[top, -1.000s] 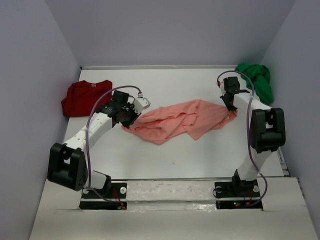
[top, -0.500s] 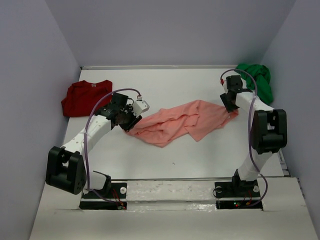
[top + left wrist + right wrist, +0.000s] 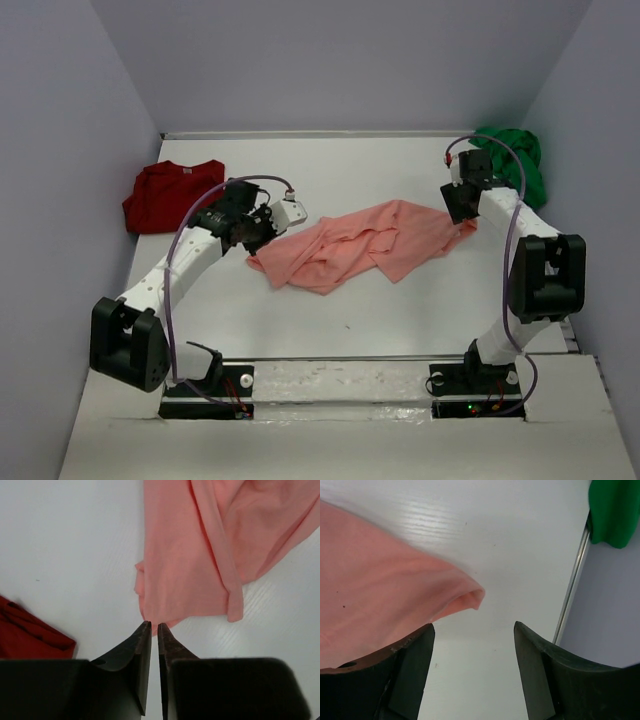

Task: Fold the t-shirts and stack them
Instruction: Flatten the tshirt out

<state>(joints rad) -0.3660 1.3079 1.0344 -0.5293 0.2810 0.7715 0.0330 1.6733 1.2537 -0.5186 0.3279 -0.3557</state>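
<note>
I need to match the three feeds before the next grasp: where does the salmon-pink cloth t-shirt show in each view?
Top external: salmon-pink cloth t-shirt, crumpled mid-table between the arms.
Left wrist: upper right, its corner between the fingertips.
Right wrist: left side, its tip pointing right.
Shared landmark: the white table.

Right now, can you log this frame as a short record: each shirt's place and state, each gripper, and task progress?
salmon-pink shirt: crumpled, unfolded, mid-table between the arms
dark red shirt: loosely laid at the far left of the table
green shirt: bunched in the far right corner
left gripper: fingers nearly together, at the pink shirt's edge, pinching its corner
right gripper: open, empty, pink corner lying free ahead of it
table: white
progress: nothing folded or stacked yet
</note>
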